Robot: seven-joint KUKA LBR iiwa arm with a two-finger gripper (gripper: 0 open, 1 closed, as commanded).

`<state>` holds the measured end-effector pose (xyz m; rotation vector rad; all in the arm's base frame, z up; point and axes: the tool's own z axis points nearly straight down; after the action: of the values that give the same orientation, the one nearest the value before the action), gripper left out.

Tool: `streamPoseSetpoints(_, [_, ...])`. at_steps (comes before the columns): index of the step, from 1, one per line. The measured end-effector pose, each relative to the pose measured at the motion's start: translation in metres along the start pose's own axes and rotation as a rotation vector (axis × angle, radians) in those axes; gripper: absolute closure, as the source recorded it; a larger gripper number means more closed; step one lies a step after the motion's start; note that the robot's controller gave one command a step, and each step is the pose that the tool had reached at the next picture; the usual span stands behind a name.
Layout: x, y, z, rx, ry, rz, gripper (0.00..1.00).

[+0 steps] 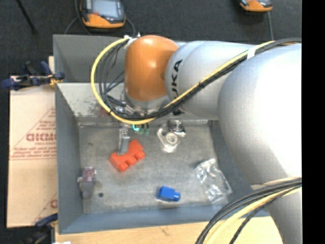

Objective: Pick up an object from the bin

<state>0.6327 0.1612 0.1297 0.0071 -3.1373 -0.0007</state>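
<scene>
Orange-red block point(128, 157) on the bin point(167, 176) floor lies beneath the tool point(124, 146), clenched or released I cannot tell.

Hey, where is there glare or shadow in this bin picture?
Camera view: bright highlights sit on the orange wrist cover and the silver arm; the crumpled clear plastic bag glints on the right of the floor; the grey metal bin has a far wall darker than its floor.
</scene>
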Motion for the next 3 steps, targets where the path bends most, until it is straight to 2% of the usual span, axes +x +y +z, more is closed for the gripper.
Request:
streamPoseSetpoints(1, [0.030,-0.037,0.060,0.001,-0.004,-0.113,0.00])
streamPoseSetpoints(2, [0.032,-0.037,0.027,-0.001,-0.012,-0.068,0.00])
streamPoseSetpoints(3, [0.033,-0.056,0.029,0.000,-0.007,-0.031,0.00])
